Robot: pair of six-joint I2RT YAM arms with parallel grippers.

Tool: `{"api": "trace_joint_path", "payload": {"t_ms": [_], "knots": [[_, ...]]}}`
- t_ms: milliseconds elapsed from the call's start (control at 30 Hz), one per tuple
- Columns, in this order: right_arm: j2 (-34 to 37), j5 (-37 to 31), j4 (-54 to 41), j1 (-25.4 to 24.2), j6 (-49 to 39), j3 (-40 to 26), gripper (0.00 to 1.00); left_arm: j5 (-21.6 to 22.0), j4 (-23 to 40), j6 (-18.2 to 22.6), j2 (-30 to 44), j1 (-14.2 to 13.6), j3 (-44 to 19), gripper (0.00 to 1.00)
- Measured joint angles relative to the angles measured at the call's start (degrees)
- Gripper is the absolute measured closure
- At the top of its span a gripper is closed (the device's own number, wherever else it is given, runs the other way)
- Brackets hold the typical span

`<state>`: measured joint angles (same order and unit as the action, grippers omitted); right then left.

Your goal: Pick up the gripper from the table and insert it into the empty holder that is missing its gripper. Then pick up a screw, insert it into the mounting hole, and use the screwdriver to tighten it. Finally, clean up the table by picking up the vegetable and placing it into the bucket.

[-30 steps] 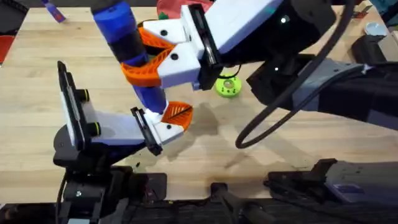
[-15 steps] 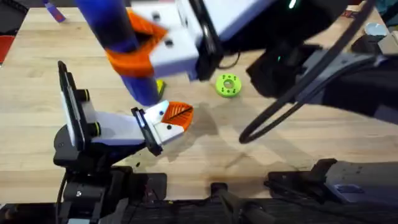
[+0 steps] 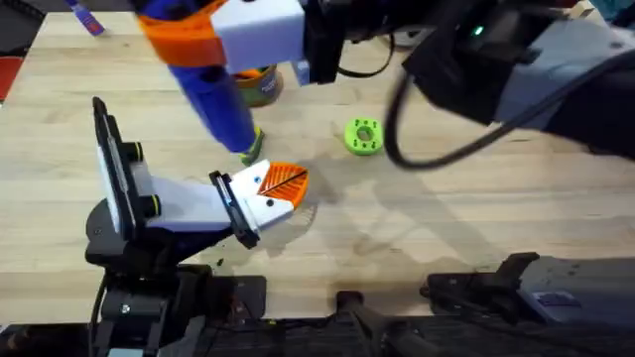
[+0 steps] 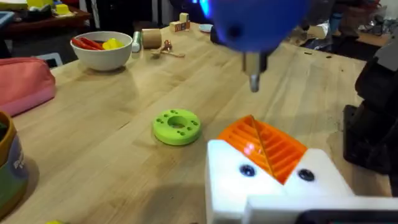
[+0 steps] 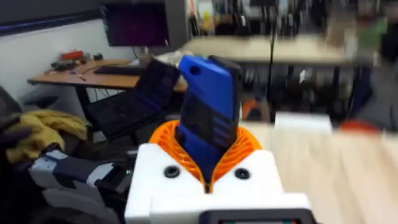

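Overhead view: right gripper (image 3: 213,40) clamped on the screwdriver (image 3: 213,84), lifted up top left, bit slanting down toward centre.

Left-wrist view: metal bit tip hanging just above and behind the orange gripper (image 4: 264,145), not touching. Nothing in the holder (image 4: 273,186) on the left gripper (image 3: 260,193); can't tell if those jaws are spread or closed. Vegetable (image 3: 252,145) peeking out right beside the bit, bucket (image 3: 260,84) just above it in frame, so probably a short hop for the right arm. Green disc (image 3: 364,136) off to the right, plenty of bare table lower right.
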<state>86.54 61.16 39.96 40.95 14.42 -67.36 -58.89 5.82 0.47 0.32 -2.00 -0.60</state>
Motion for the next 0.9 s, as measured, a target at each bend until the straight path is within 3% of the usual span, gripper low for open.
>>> {"api": "trace_joint_path", "payload": {"t_ms": [100, 200, 433, 667, 900], "knots": [[0.0, -1.4, -17.2, -2.1, -4.4, -3.2, 0.978, 0.0, 0.0, 0.0, 0.0, 0.0, 0.0, 0.986], [0.0, -7.1, -35.7, -4.8, -11.4, -7.6, 0.978, 0.0, 0.0, 0.0, 0.0, 0.0, 0.0, 0.986], [-2.3, -27.8, -67.6, -9.4, -28.8, -19.1, 0.978, 0.0, 0.0, 0.0, 0.0, 0.0, 0.0, 0.986], [-6.5, -46.8, -82.6, -11.8, -44.5, -25.1, 0.978, 0.0, 0.0, 0.0, 0.0, 0.0, 0.0, 0.986], [-3.6, -59.1, -101.0, -15.8, -66.2, -25.2, 0.978, 0.0, 0.0, 0.0, 0.0, 0.0, 0.0, 0.986]]}}
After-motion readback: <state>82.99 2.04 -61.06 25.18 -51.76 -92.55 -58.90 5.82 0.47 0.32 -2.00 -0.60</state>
